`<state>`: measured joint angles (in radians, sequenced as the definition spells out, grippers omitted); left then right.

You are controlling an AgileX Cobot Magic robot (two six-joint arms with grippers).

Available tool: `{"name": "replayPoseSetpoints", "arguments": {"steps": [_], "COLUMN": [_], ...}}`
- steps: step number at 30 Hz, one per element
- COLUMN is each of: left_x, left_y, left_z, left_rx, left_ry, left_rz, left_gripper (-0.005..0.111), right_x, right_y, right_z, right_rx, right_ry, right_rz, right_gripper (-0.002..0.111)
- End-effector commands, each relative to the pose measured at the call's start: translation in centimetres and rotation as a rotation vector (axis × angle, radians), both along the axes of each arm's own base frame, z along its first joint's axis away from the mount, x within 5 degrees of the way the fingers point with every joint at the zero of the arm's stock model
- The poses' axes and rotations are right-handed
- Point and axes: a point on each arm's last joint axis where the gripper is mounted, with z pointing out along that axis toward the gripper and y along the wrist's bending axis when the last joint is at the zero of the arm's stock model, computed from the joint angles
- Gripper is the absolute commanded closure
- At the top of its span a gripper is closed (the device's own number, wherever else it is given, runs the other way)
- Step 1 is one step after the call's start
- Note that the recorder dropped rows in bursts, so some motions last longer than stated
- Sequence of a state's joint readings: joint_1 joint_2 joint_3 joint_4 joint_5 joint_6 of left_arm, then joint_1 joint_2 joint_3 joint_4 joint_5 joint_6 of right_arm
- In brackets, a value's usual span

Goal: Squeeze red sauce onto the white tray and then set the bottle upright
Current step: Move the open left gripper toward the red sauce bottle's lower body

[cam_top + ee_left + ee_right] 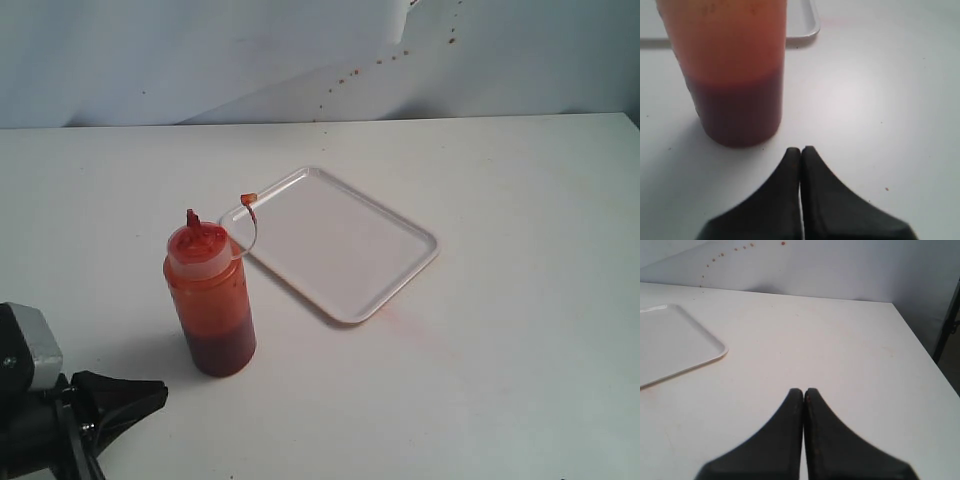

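Bottle (pixel 210 300) first: you have it standing upright on the counter (pixel 520 300), in front of the left corner of the white tray (pixel 340 245), its base on the counter rather than on the tray. You can see the red sauce (pixel 218 345) through the translucent wall, darkest in the lower part of the bottle and thinner and more orange above. The red-stained nozzle (pixel 192 218) points up, and the tip cap (pixel 249 198) hangs off on its thin tether toward the tray. The tray lies flat and its surface reads plain white.

Your left tool (pixel 801 150) sits low over the counter with its jaws pressed tip to tip and nothing between them. It is just short of the bottle's base and does not touch it. Your right tool (pixel 803 391) is also pressed closed and empty, above the counter, with one corner of the tray in its camera's sight.

A faint pink smear (pixel 400 318) marks the counter by the tray's near corner, and small red specks (pixel 380 62) dot the wall (pixel 150 60) behind.
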<state>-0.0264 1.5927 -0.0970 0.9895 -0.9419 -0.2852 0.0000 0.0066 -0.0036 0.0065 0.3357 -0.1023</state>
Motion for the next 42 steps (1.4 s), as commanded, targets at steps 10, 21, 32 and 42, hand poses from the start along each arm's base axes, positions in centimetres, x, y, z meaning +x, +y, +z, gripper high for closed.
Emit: {"name": "replayPoseSetpoints", "arguments": {"steps": [10,21,32,42], "left_x": [0.9,1.0,1.0,1.6], "left_y": [0.5,-0.3,-0.2,0.0], "left_z": [-0.2,1.2,0.9,0.7], "left_rx": [-0.011,-0.150,-0.126,-0.086], "left_ry": [-0.015,-0.121,-0.104,-0.090], "left_rz": [0.106,0.050,0.061,0.081], "left_gripper": [0.045,0.002,0.002,0.002], "right_x": [0.0,0.0,0.0,0.0], "right_y": [0.0,0.0,0.0,0.0], "right_z": [-0.1,-0.1,-0.1,-0.1], "right_rx": [0.007,0.007,0.007,0.007], "right_ry": [-0.004,-0.004,-0.004,-0.004], "right_rz": [0.000,0.000,0.000,0.000], "right_gripper": [0.108,0.108,0.108,0.108]}}
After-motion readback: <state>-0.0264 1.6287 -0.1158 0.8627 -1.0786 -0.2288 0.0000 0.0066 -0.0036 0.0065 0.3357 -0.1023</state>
